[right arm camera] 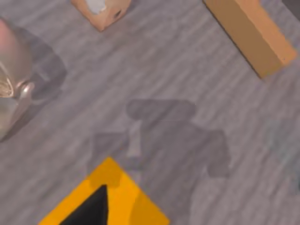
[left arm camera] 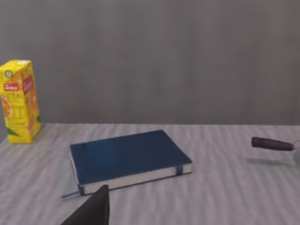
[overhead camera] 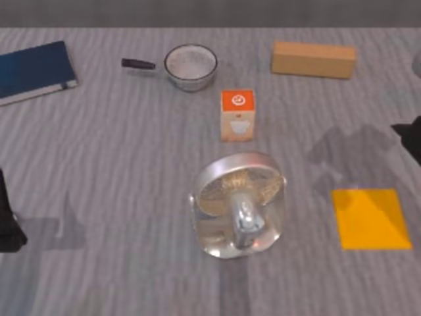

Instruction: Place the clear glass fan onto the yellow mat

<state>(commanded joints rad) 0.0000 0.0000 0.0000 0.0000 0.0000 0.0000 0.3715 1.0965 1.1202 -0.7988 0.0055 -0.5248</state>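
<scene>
The clear glass fan (overhead camera: 238, 205) lies in the middle of the table, silvery rim and tan blades up, shiny hub toward the front; its edge also shows in the right wrist view (right arm camera: 10, 89). The yellow mat (overhead camera: 370, 218) lies flat to its right, bare. My right arm (overhead camera: 410, 138) hangs at the right edge, behind the mat and well clear of the fan. One dark finger (right arm camera: 91, 211) shows above the mat (right arm camera: 124, 199), with nothing against its inner face. My left arm (overhead camera: 8, 220) sits parked at the left edge, one finger (left arm camera: 96, 208) in view, holding nothing.
An orange carton (overhead camera: 237, 115) stands just behind the fan. A saucepan (overhead camera: 190, 66) with a black handle, a tan block (overhead camera: 314, 59) and a blue book (overhead camera: 33, 71) line the back. The left wrist view also shows a yellow juice carton (left arm camera: 18, 101).
</scene>
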